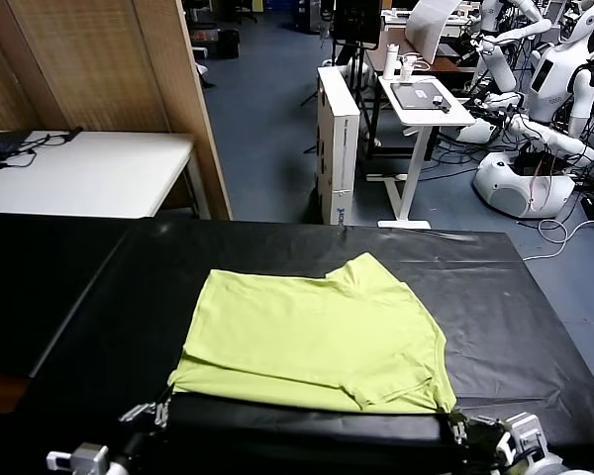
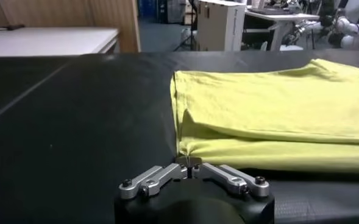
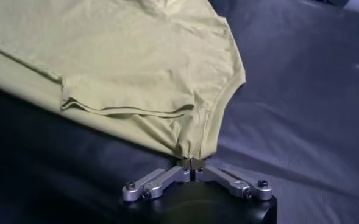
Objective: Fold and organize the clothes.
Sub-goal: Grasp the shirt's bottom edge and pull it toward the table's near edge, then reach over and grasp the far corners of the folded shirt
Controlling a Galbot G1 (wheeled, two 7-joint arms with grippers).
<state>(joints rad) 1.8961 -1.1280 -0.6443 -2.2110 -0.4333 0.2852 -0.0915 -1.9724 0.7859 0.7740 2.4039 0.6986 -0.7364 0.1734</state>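
Observation:
A lime yellow-green T-shirt (image 1: 312,334) lies folded on the black table (image 1: 495,297), a sleeve and the collar at its far right. My left gripper (image 1: 161,408) is shut on the shirt's near left corner at the table's front edge. In the left wrist view the left gripper (image 2: 189,166) pinches that corner of the T-shirt (image 2: 270,106). My right gripper (image 1: 453,424) is opening at the near right corner. In the right wrist view the right gripper (image 3: 191,164) is at bunched cloth of the T-shirt (image 3: 124,55) beside a sleeve hem.
A white table (image 1: 89,168) stands at the back left in front of a wooden partition (image 1: 119,59). Beyond the black table are a white cabinet (image 1: 339,139), a small white desk (image 1: 426,104) and other white robots (image 1: 535,119) on the blue floor.

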